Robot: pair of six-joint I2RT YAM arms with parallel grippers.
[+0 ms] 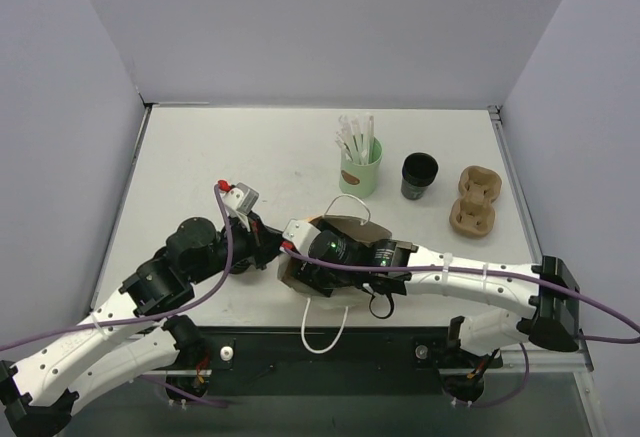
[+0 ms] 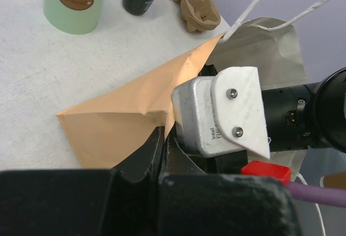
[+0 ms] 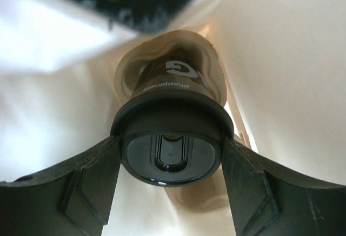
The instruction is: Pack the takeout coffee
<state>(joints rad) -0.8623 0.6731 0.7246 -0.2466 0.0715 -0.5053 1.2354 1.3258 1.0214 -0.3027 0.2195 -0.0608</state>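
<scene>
Top view: the paper bag (image 1: 345,225) sits mid-table (image 1: 200,157), its white handles loose. The right gripper (image 1: 322,249) reaches into its mouth and hides the coffee. The left gripper (image 1: 268,247) sits at the bag's left edge. Behind them stand a green cup (image 1: 360,169) of straws, a black stack (image 1: 420,175) and a pulp carrier (image 1: 473,200).

Left wrist: the left gripper's jaws stand together, pinching the bag's creased brown edge.

Right wrist: the coffee (image 3: 171,139) is inside the white-lined bag, its base in a moulded tray (image 3: 211,68). The right fingers (image 3: 92,176) press the lid rim from both sides. The cup is probably light, with a thin wall that dents. The smooth, stiff lid rim looks like the safest hold, but too hard a squeeze could pop it off.
</scene>
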